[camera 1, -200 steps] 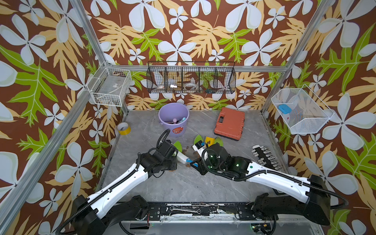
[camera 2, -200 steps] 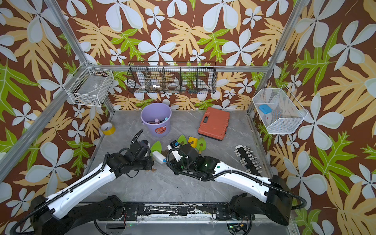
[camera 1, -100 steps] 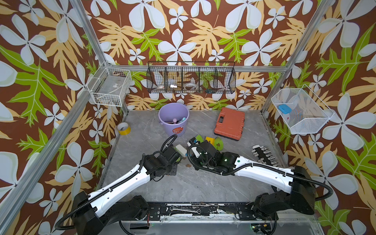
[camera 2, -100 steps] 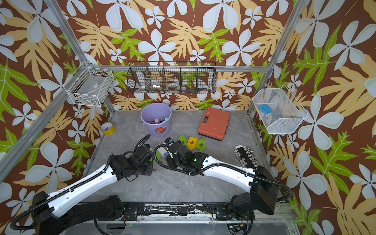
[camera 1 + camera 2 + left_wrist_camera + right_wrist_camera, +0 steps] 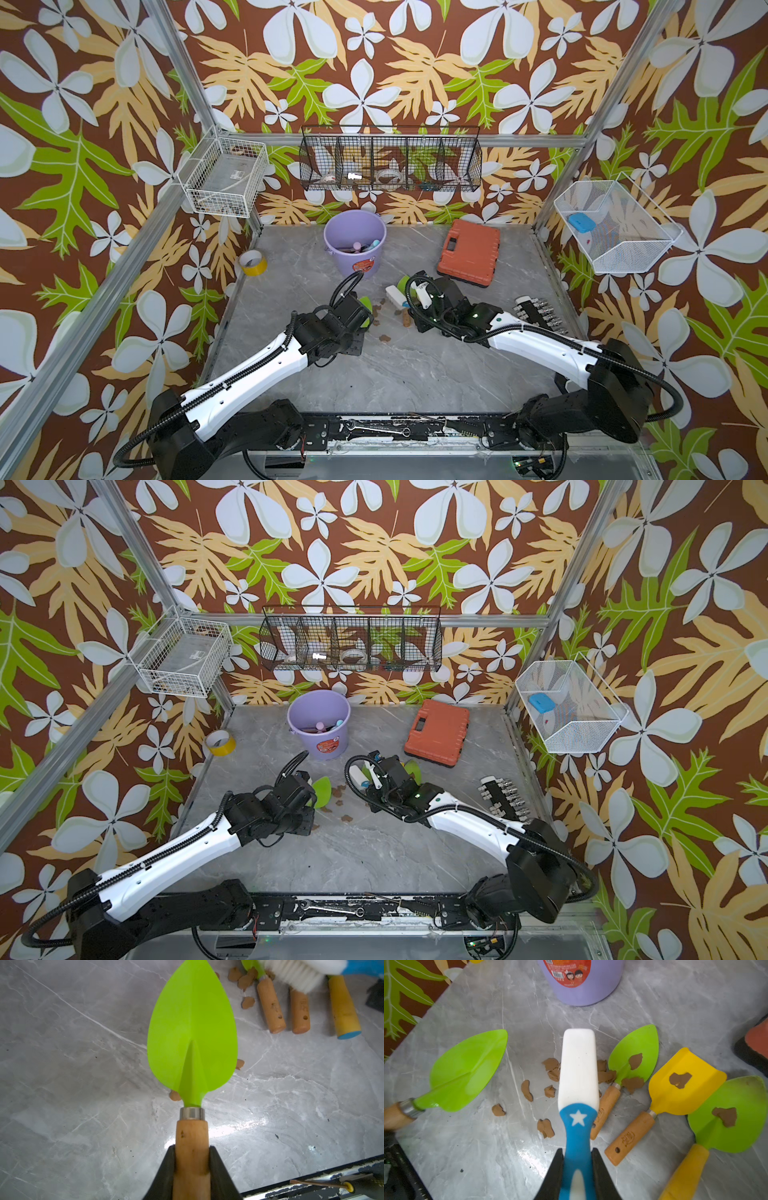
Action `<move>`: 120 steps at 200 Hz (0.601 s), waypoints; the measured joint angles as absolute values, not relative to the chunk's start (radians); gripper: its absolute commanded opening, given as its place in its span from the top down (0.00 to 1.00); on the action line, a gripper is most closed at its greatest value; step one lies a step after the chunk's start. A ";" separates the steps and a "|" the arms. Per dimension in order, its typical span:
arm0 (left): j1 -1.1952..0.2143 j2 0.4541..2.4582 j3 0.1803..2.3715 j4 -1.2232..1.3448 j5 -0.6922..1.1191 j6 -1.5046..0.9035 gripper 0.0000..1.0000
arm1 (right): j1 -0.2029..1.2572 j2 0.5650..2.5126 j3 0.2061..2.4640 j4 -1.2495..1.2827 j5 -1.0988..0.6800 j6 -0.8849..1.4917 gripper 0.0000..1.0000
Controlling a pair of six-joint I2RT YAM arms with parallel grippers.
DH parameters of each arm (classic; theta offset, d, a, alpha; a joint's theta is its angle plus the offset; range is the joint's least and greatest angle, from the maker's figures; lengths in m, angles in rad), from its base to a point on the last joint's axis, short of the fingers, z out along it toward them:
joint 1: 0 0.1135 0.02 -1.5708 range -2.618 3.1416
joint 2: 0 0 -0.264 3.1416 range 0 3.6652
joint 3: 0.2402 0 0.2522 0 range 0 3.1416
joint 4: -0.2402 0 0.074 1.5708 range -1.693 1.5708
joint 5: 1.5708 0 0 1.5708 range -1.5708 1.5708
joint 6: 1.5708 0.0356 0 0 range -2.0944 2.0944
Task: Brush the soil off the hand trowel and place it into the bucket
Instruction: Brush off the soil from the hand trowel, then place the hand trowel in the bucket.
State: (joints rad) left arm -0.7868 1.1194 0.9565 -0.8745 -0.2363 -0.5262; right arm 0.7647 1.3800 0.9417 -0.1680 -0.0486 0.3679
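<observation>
Two end effectors are clamped, the left end effector (image 5: 192, 1151) on the clean-looking trowel (image 5: 192, 1043), the right end effector (image 5: 576, 1153) on the brush (image 5: 578, 1068), with soil (image 5: 527, 1090) on the tabletop (image 5: 477, 1157) between them and the bucket (image 5: 604, 985) beyond both; a low carry risks striking the rim and tipping it.

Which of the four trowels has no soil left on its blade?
The green trowel in the left gripper: its blade is bare. The small green trowel, yellow trowel and yellow-handled green trowel on the table each carry brown soil.
</observation>
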 measured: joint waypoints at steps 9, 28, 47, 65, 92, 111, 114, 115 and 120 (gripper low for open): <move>-0.775 1.130 0.985 -0.882 -0.243 -0.516 1.00 | 0.760 1.346 0.939 -0.147 -0.043 0.372 1.00; -0.705 1.154 1.069 -0.884 -0.265 -0.484 1.00 | 0.757 1.296 0.923 -0.118 -0.021 0.388 1.00; -0.631 1.196 1.163 -0.864 -0.283 -0.447 1.00 | 0.754 1.267 0.900 -0.113 -0.003 0.404 1.00; -0.580 1.274 1.258 -0.840 -0.291 -0.416 1.00 | 0.754 1.246 0.881 -0.102 0.006 0.416 1.00; -0.535 1.420 1.400 -0.819 -0.288 -0.381 1.00 | 0.755 1.238 0.860 -0.088 0.009 0.421 1.00; -0.503 1.526 1.505 -0.811 -0.295 -0.359 1.00 | 0.756 1.237 0.846 -0.080 0.009 0.423 1.00; -0.497 1.541 1.520 -0.811 -0.297 -0.356 1.00 | 0.756 1.235 0.844 -0.078 0.009 0.423 1.00; -0.495 1.547 1.528 -0.811 -0.298 -0.353 1.00 | 0.756 1.235 0.843 -0.077 0.008 0.423 1.00; -0.485 1.571 1.552 -0.809 -0.300 -0.347 1.00 | 0.756 1.233 0.839 -0.076 0.008 0.424 1.00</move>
